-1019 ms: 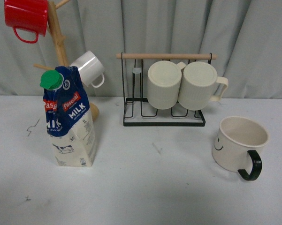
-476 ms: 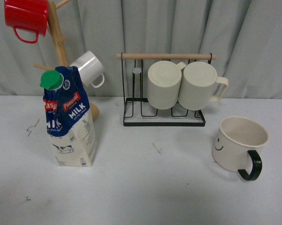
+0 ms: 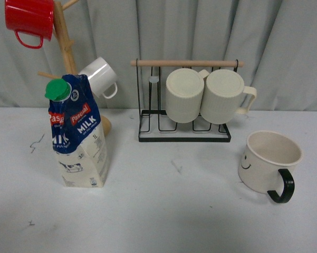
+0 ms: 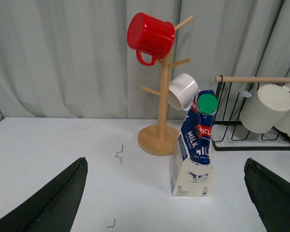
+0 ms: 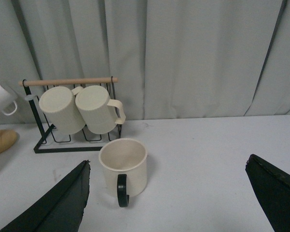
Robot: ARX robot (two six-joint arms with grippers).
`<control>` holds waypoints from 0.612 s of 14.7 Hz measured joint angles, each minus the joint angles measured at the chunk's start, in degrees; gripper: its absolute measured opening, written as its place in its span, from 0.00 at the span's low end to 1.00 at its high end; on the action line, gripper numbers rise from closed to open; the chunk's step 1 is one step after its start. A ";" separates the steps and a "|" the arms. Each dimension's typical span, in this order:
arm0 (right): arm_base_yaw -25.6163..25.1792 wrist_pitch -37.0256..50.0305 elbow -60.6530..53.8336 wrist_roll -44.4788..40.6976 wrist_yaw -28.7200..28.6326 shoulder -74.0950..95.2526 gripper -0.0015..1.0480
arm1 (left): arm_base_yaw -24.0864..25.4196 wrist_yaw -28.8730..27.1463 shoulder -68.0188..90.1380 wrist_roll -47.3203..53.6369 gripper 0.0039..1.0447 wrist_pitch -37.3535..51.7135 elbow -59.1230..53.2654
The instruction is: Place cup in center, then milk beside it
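Evidently left claw (image 4: pixel 165 162) and right claw (image 5: pixel 169 162) both gape wide, holding nothing.

**Ceramic, card, wood**

Before the right claw (image 5: pixel 168 162), the cup (image 5: pixel 123 164) looks matt ceramic, its handle glossy black. Before the left claw (image 4: pixel 165 160), the milk (image 4: pixel 193 159) is printed card, cap smooth plastic; the mug tree (image 4: pixel 160 111) bare wood. The desk (image 3: pixel 163 211) is matt, scuffed.

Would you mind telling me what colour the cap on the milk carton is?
Green. The cap on the milk shows best in the front view.
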 joint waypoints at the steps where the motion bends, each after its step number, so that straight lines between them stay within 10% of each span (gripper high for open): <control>1: 0.00 0.02 0.00 0.00 0.00 0.00 0.94 | 0.00 0.00 0.00 0.00 0.94 0.00 0.00; 9: 0.00 0.00 0.00 0.00 0.00 0.00 0.94 | 0.00 0.00 0.00 0.00 0.94 0.00 0.00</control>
